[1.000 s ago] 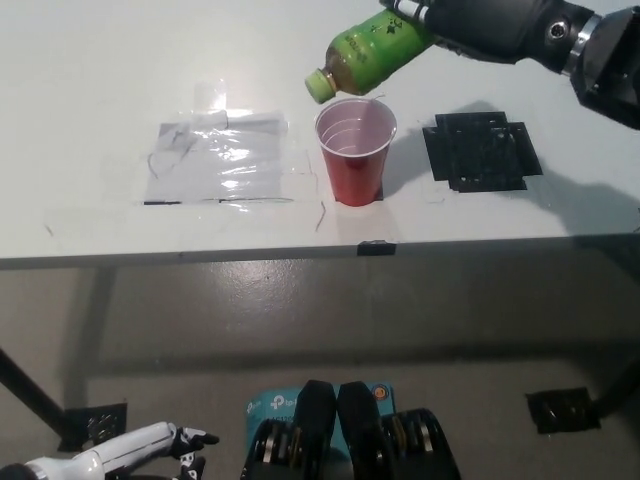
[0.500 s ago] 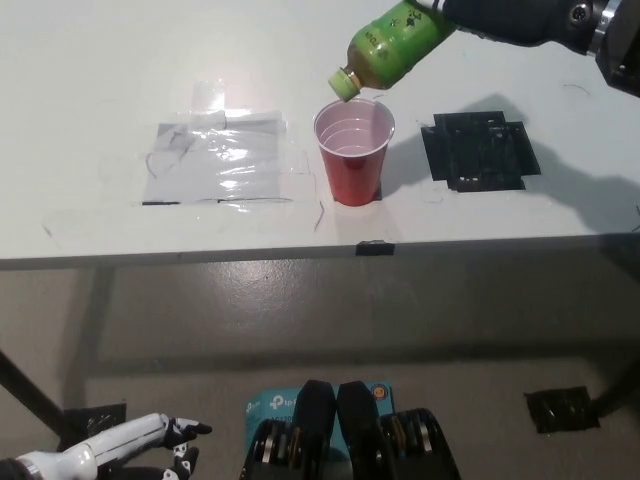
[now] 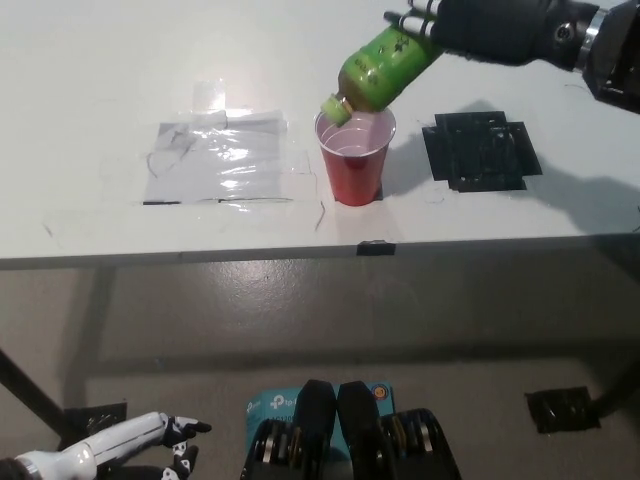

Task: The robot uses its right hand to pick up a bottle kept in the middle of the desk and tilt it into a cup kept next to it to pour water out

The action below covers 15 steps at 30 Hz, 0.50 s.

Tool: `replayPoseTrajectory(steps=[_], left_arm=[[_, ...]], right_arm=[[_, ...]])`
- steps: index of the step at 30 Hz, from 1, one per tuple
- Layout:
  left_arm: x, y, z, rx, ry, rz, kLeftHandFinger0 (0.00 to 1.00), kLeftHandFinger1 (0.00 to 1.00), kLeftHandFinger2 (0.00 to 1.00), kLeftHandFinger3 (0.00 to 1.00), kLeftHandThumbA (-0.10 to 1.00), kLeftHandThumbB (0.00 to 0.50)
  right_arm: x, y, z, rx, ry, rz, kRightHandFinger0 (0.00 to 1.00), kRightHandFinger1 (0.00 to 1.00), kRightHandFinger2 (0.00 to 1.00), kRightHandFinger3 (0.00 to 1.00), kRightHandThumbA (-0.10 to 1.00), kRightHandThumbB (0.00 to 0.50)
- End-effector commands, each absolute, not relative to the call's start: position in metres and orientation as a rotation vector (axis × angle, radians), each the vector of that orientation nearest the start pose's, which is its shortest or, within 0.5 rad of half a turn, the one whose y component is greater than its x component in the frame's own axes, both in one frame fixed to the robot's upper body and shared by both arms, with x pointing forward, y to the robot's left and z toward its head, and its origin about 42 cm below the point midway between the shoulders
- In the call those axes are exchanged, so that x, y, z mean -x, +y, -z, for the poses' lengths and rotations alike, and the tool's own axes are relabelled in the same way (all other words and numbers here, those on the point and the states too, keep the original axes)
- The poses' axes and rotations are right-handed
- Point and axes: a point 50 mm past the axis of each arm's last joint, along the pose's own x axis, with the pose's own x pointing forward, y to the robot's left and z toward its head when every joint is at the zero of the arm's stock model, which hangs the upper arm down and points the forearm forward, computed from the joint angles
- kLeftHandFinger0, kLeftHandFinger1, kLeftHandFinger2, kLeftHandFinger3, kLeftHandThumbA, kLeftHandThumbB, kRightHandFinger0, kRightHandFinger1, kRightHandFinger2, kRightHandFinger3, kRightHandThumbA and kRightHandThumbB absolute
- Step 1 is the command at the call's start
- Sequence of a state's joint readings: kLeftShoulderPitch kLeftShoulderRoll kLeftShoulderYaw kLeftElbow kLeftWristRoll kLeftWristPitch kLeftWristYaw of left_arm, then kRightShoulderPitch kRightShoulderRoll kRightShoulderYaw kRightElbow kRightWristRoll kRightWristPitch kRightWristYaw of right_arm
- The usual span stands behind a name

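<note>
Desk: white tabletop [image 3: 100, 90] fills the upper half of the head view, grey floor below its front edge.
Bottle: green plastic bottle with a yellow-green cap [image 3: 378, 68], tilted steeply, cap down at the far-left rim of the cup; its base end is covered by the hand.
Cup: red plastic cup with a pale inside [image 3: 355, 155], upright near the desk's front edge; whether any liquid is falling is too hard to make out.
Right hand: black right hand [image 3: 480, 28] wrapped around the bottle's upper end, arm cut off at the top-right corner.
Left hand: white left hand [image 3: 120, 445] low at the bottom left, below desk level, partly cut off; holds nothing, dark fingertips spread.
Desk clutter: clear crinkled plastic sheet [image 3: 218, 158] left of the cup; black square pad [image 3: 481, 150] right of it.
</note>
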<state>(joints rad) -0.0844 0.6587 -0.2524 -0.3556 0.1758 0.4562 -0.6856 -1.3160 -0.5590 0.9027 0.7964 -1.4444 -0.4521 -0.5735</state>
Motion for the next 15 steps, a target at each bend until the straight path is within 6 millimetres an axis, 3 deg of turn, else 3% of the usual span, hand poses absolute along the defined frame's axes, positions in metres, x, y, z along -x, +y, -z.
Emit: replayPoseTrajectory(steps=[1,2,3,5,6,9,10,11,12,14,15], left_arm=[[-0.273,0.305,-0.191,-0.808,0.326,0.770,1.00,1.00,1.00,1.00,1.00,0.449],[-0.270,0.306,-0.190,-0.810,0.332,0.767,1.00,1.00,1.00,1.00,1.00,0.454],[-0.270,0.306,-0.190,-0.814,0.334,0.771,1.00,1.00,1.00,1.00,1.00,0.455],[-0.266,0.307,-0.188,-0.809,0.338,0.767,1.00,1.00,1.00,1.00,1.00,0.456],[-0.266,0.307,-0.187,-0.814,0.336,0.762,1.00,1.00,1.00,1.00,1.00,0.447],[-0.263,0.306,-0.186,-0.807,0.338,0.762,1.00,1.00,1.00,1.00,1.00,0.434],[-0.263,0.306,-0.186,-0.810,0.337,0.761,1.00,1.00,1.00,1.00,1.00,0.424],[-0.263,0.306,-0.186,-0.811,0.336,0.757,1.00,1.00,1.00,1.00,1.00,0.414],[-0.263,0.306,-0.186,-0.809,0.336,0.754,1.00,1.00,1.00,1.00,1.00,0.414],[-0.263,0.306,-0.185,-0.809,0.339,0.756,1.00,1.00,1.00,1.00,1.00,0.423],[-0.263,0.306,-0.185,-0.802,0.340,0.759,1.00,1.00,1.00,1.00,1.00,0.428]], right_arm=[[-0.547,-0.196,-0.447,2.274,-1.443,-0.187,0.00,0.00,0.00,0.31,0.11,0.261],[-0.547,-0.194,-0.446,2.244,-1.365,-0.206,0.00,0.00,0.02,0.35,0.05,0.195],[-0.546,-0.196,-0.444,2.233,-1.341,-0.198,0.00,0.00,0.02,0.33,0.01,0.179],[-0.546,-0.195,-0.441,2.218,-1.313,-0.202,0.00,0.00,0.02,0.33,-0.01,0.166],[-0.548,-0.200,-0.436,2.122,-1.266,-0.204,0.00,0.00,0.01,0.27,-0.09,0.199],[-0.551,-0.206,-0.426,2.085,-1.184,-0.199,0.00,0.00,0.19,0.22,-0.10,0.165],[-0.551,-0.208,-0.423,2.073,-1.151,-0.186,0.00,0.00,0.22,0.14,-0.10,0.144],[-0.552,-0.211,-0.420,2.056,-1.121,-0.174,0.00,0.00,0.26,0.07,-0.10,0.154],[-0.552,-0.213,-0.419,2.047,-1.110,-0.166,0.00,0.00,0.27,0.06,-0.10,0.156],[-0.552,-0.215,-0.417,2.024,-1.055,-0.153,0.00,0.01,0.31,0.11,-0.10,0.125],[-0.551,-0.218,-0.415,1.983,-1.011,-0.148,0.00,0.03,0.35,0.27,-0.10,0.136]])
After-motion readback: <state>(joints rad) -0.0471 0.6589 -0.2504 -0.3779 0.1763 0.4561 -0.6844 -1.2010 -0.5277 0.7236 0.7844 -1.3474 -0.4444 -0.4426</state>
